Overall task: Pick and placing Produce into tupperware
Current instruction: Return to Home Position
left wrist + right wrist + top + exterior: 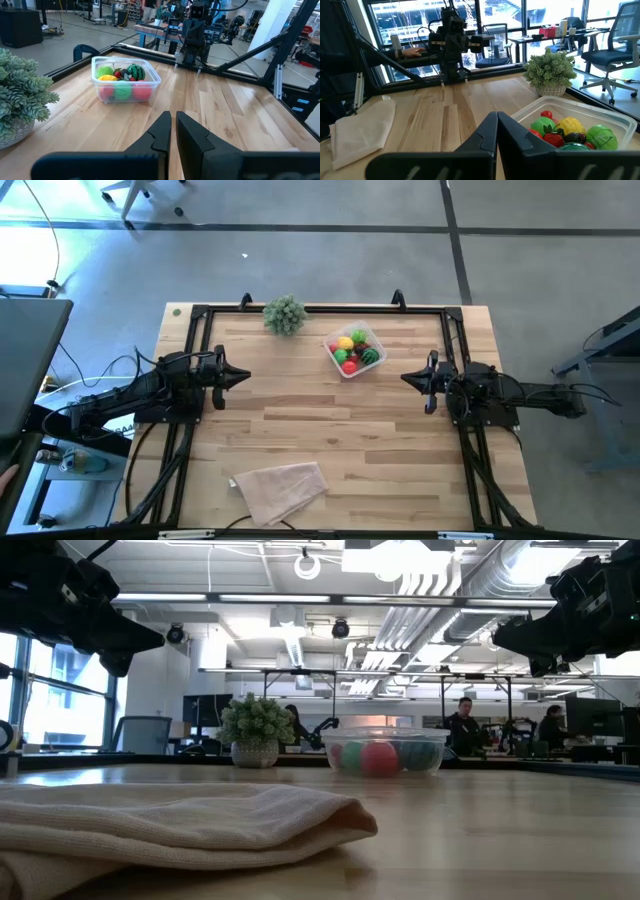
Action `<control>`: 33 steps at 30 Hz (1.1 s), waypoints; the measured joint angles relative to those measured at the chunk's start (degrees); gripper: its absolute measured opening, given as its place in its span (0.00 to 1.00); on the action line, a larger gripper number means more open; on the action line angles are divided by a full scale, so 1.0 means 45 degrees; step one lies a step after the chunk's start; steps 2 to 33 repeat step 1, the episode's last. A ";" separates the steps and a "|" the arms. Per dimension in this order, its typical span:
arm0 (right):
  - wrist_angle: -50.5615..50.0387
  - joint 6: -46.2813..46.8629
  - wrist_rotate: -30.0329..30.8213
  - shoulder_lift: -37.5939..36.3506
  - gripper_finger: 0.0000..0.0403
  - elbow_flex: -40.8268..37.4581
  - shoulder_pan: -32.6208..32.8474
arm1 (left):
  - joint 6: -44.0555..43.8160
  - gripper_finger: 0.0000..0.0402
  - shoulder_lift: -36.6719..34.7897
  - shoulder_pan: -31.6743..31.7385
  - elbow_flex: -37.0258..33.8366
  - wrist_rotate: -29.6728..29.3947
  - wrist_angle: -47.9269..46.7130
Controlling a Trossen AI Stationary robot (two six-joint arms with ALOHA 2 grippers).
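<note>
The clear tupperware (354, 350) stands on the wooden table toward the far side, between the two arms. Several toy fruits and vegetables (352, 351), red, green and yellow, lie inside it; they also show in the left wrist view (122, 80) and the right wrist view (567, 132). My left gripper (243, 377) is shut and empty, held above the table at its left. My right gripper (406, 378) is shut and empty, held above the table at its right. The two grippers point at each other.
A pale-green plant ball in a pot (284, 314) stands near the far edge, left of the tupperware. A beige cloth (281, 489) lies folded near the front edge. A black frame (320, 308) runs round the table's edges. People sit in the room behind (462, 725).
</note>
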 joint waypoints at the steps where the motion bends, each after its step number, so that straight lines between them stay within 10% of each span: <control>1: -0.0004 -0.0001 0.0000 -0.0001 0.00 0.0000 0.0005 | -0.0004 0.04 -0.0003 0.0001 -0.0001 0.0000 0.0003; 33: -0.0004 -0.0001 0.0000 -0.0001 0.00 0.0000 0.0005 | -0.0004 0.04 -0.0003 0.0001 -0.0001 0.0000 0.0003</control>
